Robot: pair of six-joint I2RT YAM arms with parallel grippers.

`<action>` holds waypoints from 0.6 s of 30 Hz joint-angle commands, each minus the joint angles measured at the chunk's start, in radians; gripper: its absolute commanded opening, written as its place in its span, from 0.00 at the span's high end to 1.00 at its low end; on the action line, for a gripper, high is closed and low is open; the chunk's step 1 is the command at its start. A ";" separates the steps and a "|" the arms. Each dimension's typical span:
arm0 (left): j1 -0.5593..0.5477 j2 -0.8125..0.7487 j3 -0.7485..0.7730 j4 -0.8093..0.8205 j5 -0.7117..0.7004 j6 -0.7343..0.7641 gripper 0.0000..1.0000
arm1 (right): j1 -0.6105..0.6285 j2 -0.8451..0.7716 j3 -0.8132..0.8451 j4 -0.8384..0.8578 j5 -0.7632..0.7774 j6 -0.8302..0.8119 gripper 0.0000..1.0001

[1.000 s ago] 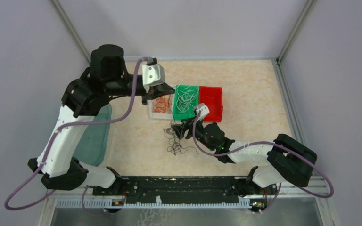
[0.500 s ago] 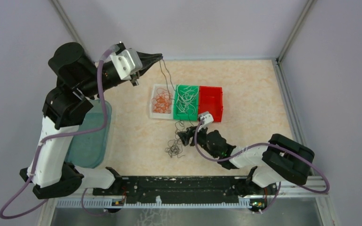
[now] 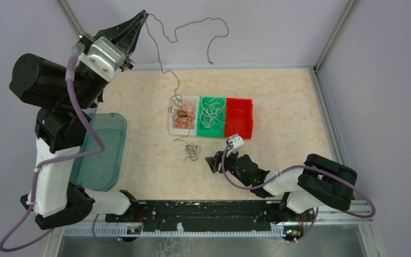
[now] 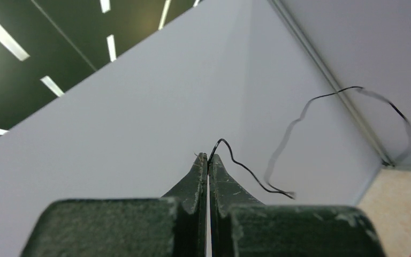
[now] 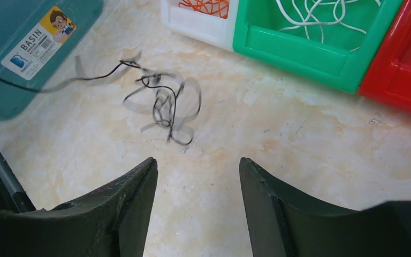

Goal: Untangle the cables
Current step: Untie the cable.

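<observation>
My left gripper [image 3: 143, 14] is raised high at the back left and is shut on a thin black cable [image 3: 162, 69]. In the left wrist view the cable [image 4: 246, 171] leaves the pinched fingertips [image 4: 208, 157]. One end loops free in the air to the right. The other runs down over the white bin [image 3: 172, 127], which holds orange cables [image 3: 184, 118]. A small black tangle [image 3: 191, 151] [image 5: 166, 101] lies on the table in front of the bins. My right gripper [image 3: 210, 161] [image 5: 198, 163] is open and low over the table, just right of that tangle, with nothing between its fingers.
A green bin [image 3: 201, 130] [image 5: 310, 53] with white cables [image 3: 211, 112] and a red bin [image 3: 239, 116] [image 5: 406, 64] stand beside the white one. A teal basin [image 3: 103, 155] [image 5: 27, 48] lies at the left. Walls close the back and both sides.
My left arm swung up and back to the left, drawing a long black cable out of the tangle. The tangle on the table shrank. My right gripper pulled back toward the near edge.
</observation>
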 commanded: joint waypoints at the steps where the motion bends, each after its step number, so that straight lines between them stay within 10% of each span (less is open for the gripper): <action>1: -0.005 0.004 0.019 0.128 -0.097 0.076 1.00 | 0.024 -0.032 0.009 0.027 0.042 -0.030 0.41; 18: -0.004 -0.037 0.002 -0.108 0.140 -0.083 1.00 | -0.014 -0.318 0.447 -0.203 -0.344 -0.227 0.18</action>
